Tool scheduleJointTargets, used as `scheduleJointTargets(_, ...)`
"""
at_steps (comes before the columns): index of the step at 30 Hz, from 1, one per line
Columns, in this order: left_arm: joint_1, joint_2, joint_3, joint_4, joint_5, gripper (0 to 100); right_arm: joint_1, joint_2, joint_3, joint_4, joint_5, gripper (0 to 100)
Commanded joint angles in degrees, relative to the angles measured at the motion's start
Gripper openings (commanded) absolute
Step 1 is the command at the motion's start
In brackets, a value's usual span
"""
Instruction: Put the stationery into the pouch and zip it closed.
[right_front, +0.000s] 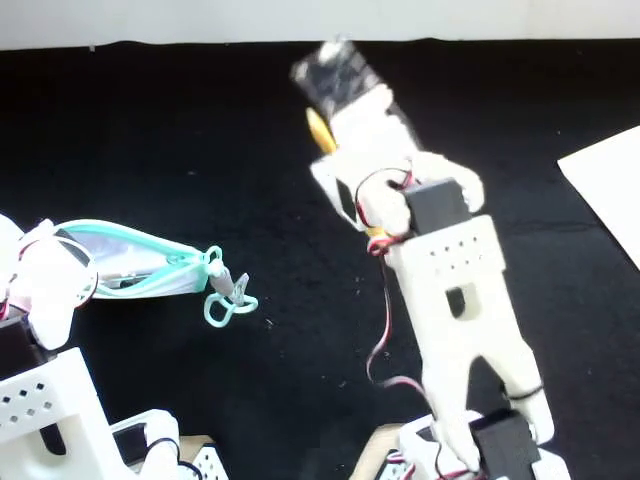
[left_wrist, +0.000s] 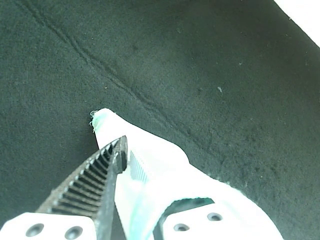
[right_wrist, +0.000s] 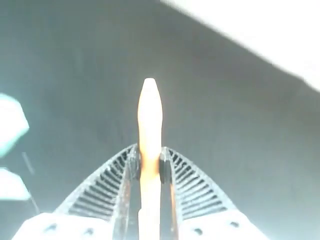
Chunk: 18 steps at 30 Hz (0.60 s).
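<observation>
As left fingers (left_wrist: 95, 185) pinch the pouch (right_front: 140, 262), right fingers (right_wrist: 110, 185) clamp an orange pen (right_wrist: 150, 110). Advise aligning the tip with the pouch's open end before release.

Mint and orange on black.
The pouch (right_front: 130, 262) is pale with mint-green trim, the pen (right_wrist: 150, 115) orange-yellow, the bench (right_front: 200, 130) black; a white sheet (right_front: 612, 185) lies at three o'clock.
</observation>
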Motion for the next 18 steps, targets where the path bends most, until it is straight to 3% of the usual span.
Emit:
scheduleJointTargets(1, 0.0, 1.5, 4.6, 0.2, 0.4, 1, -3.7, -3.6, -15.5, -0.2, -14.6, 0.8)
scheduleJointTargets(7, 0.1, 1.5, 4.6, 0.2, 0.4, 1, -10.2, -3.5, -27.8, -5.9, -21.7, 0.8)
scheduleJointTargets(18, -0.2, 1.8, -1.7, 2.6, 2.2, 1, -23.7, 12.1, -28.1, -16.7, -22.3, 0.8)
